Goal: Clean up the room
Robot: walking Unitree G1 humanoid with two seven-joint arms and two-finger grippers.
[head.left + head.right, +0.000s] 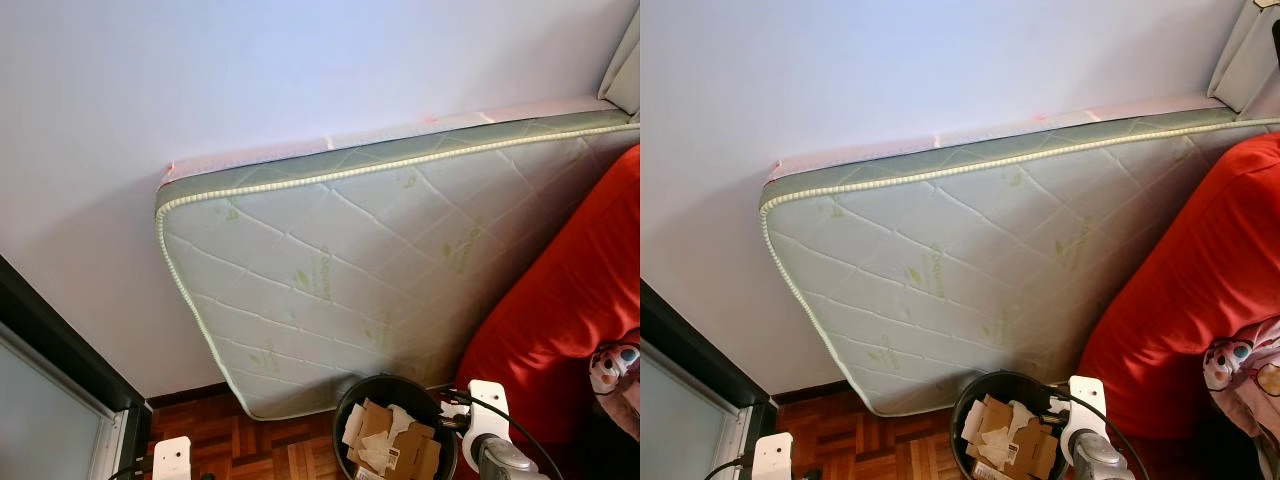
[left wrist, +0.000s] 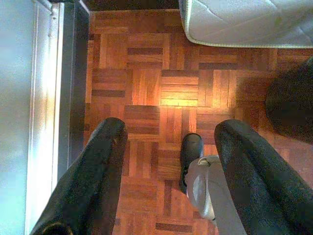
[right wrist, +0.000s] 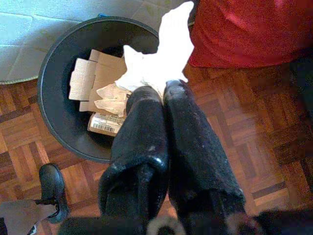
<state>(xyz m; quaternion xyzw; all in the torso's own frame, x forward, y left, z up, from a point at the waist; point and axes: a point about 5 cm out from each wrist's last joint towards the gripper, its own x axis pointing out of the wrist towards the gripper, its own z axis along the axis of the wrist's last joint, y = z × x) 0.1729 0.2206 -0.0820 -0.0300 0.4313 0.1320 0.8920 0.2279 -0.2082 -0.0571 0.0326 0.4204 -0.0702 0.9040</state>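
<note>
Crumpled white paper point(image 3: 159, 58) sits pinched between the closed black fingers of the right gripper point(image 3: 163, 90), held just above the right rim of a round black waste bin point(image 3: 58, 73) that stands on the wooden parquet floor point(image 2: 146, 88). Inside the bin lie torn brown cardboard pieces point(image 3: 93, 78), pale paper scraps and a labelled packet, partly hidden behind the fingers. From the head views the bin point(image 1: 395, 430) is cut off at the lower edge, with the right arm's white wrist beside it on the right. Behind the bin a white quilted mattress point(image 1: 370, 260) with green piping leans against the pale wall. A red fabric cushion point(image 1: 570, 290) rises to the right, cropped by the frame. The left gripper point(image 2: 168, 142) hangs over bare floor with its fingers spread apart and nothing between them; below it a person's black shoe is visible.
</note>
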